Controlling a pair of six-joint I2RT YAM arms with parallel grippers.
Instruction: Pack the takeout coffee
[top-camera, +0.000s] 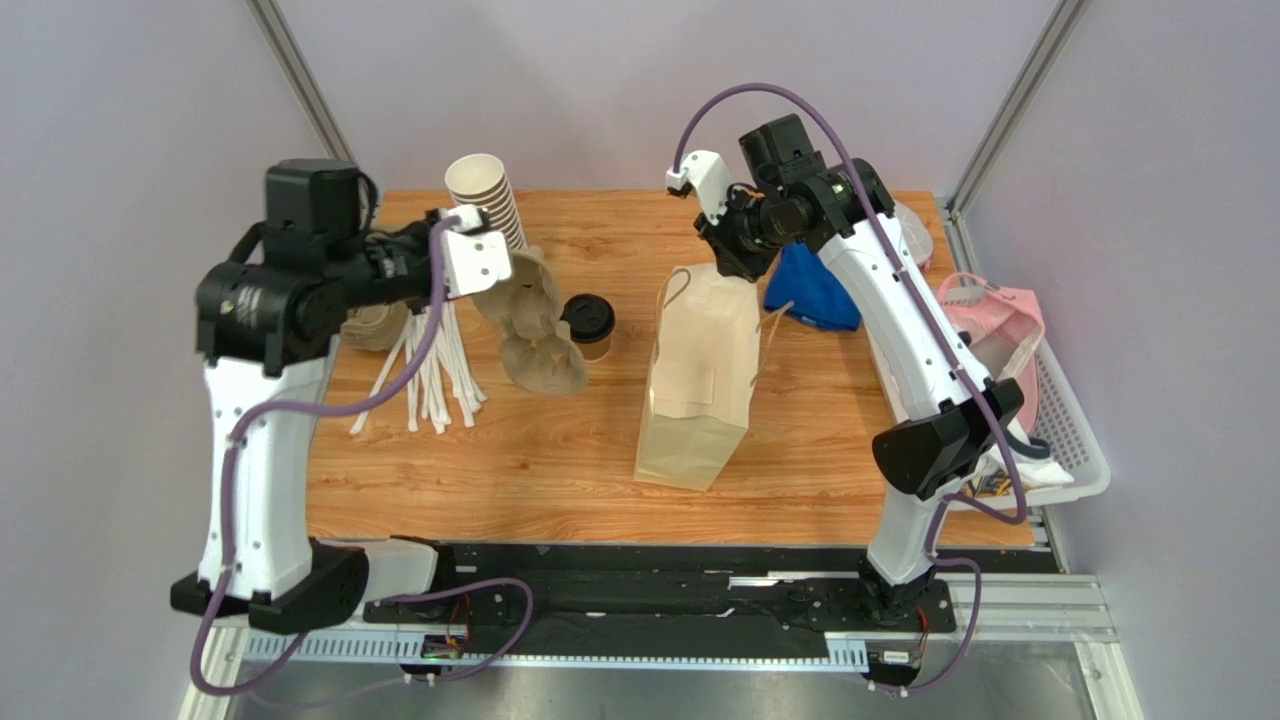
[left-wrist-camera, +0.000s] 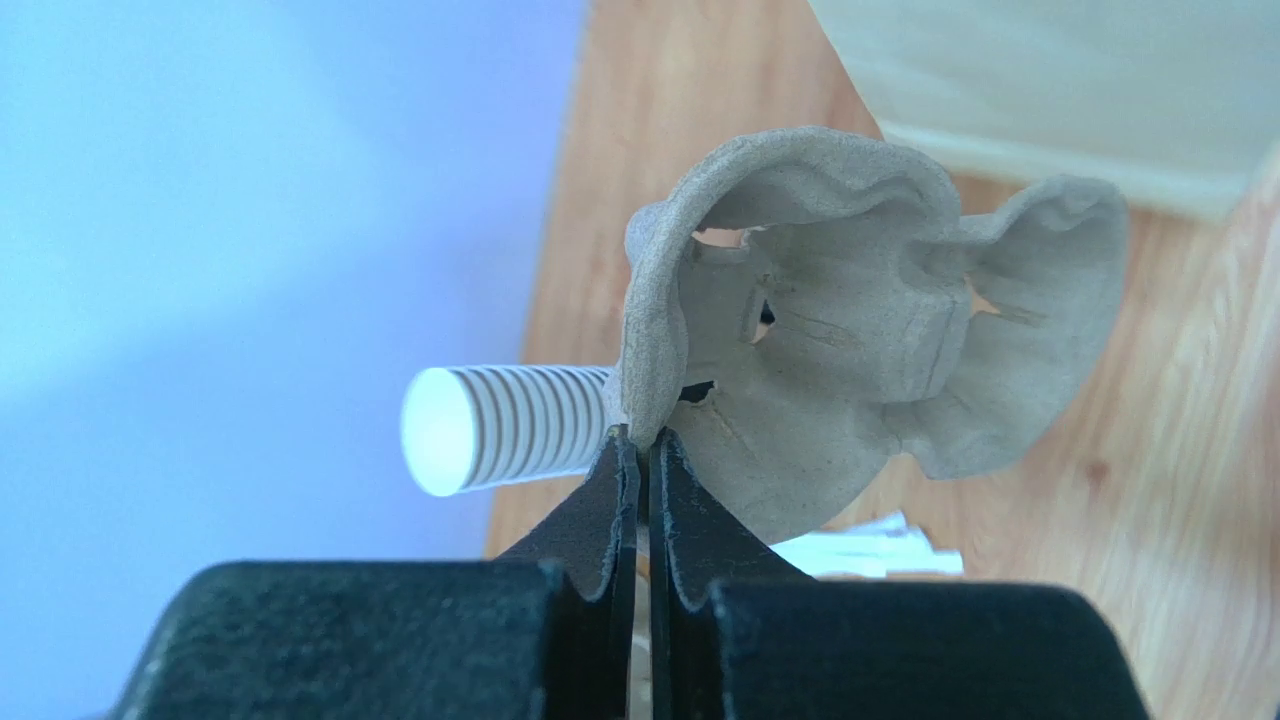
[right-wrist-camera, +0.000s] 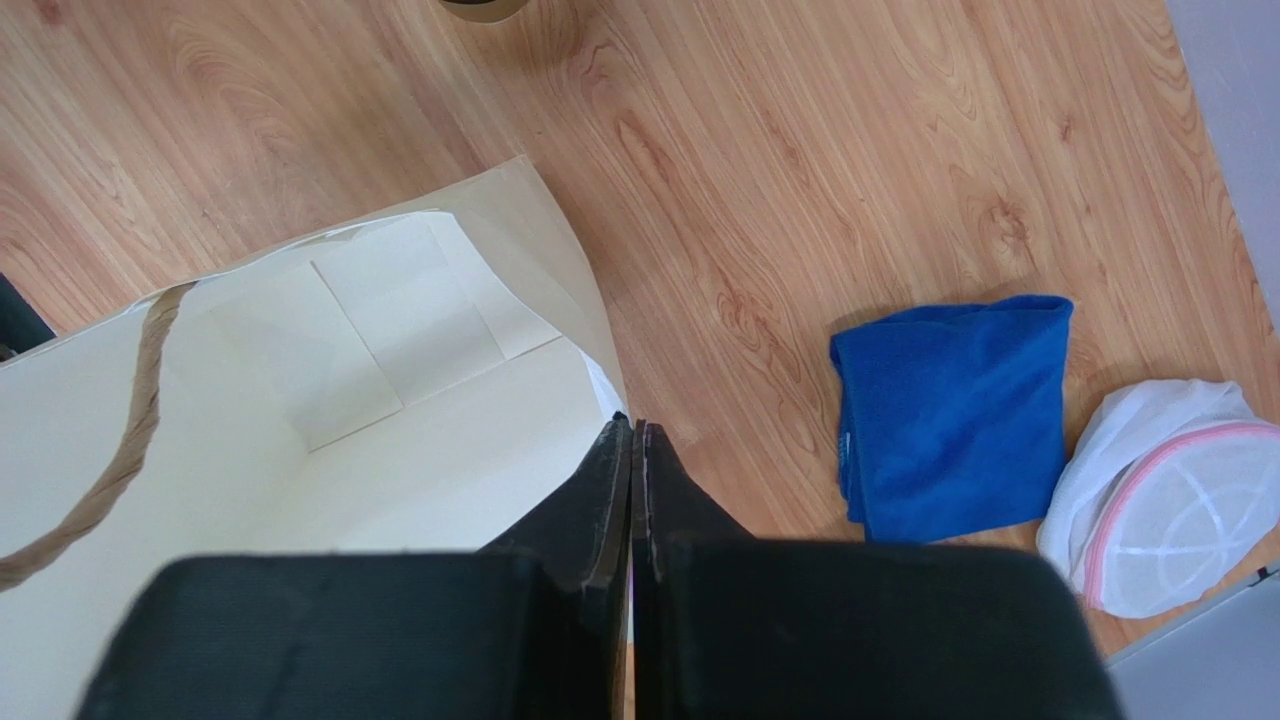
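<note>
The takeout coffee (top-camera: 589, 321), a brown paper cup with a black lid, stands on the table between the cup carrier and the paper bag. My left gripper (top-camera: 504, 285) is shut on the rim of a grey pulp cup carrier (top-camera: 543, 362), held tilted just left of the coffee. In the left wrist view the gripper (left-wrist-camera: 643, 444) pinches the carrier's edge (left-wrist-camera: 857, 390). My right gripper (top-camera: 732, 263) is shut on the far rim of the cream paper bag (top-camera: 696, 390). In the right wrist view the gripper (right-wrist-camera: 633, 435) grips the rim and the open bag (right-wrist-camera: 376, 405) looks empty.
A stack of lidless striped cups (top-camera: 484, 195) stands behind the left gripper. White sticks (top-camera: 428, 375) lie left of the carrier. A blue cloth (top-camera: 812, 293) lies right of the bag. A white basket (top-camera: 1074, 435) holding a pink bag sits at the table's right edge.
</note>
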